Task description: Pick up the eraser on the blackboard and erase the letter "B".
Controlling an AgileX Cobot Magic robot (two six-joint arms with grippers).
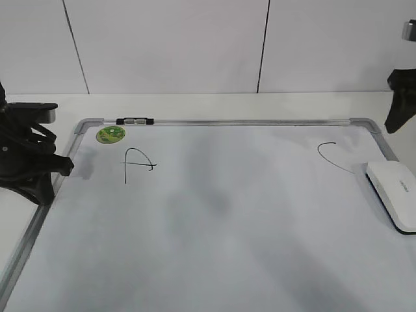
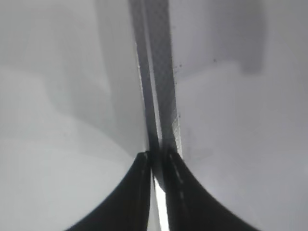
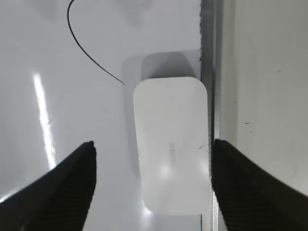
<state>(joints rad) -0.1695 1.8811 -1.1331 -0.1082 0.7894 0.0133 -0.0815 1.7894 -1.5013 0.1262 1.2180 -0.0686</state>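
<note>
The white eraser [image 1: 394, 193] lies flat on the blackboard [image 1: 214, 247], against its right frame edge; it also shows in the right wrist view [image 3: 171, 144]. My right gripper [image 3: 152, 143] is open and hovers above the eraser, one finger on each side, not touching it. In the exterior view it hangs at the far right [image 1: 398, 117]. My left gripper [image 2: 158, 154] is shut and empty over the board's left frame [image 2: 156, 72], at the left in the exterior view [image 1: 64, 167]. No letter "B" shows; the board between the "A" [image 1: 138, 164] and the "C" [image 1: 330, 155] is blank.
A round green magnet [image 1: 110, 134] and a small black-and-white clip [image 1: 134, 121] sit at the board's far left corner. The board's silver frame [image 1: 260, 121] runs along the back. White wall panels stand behind the table.
</note>
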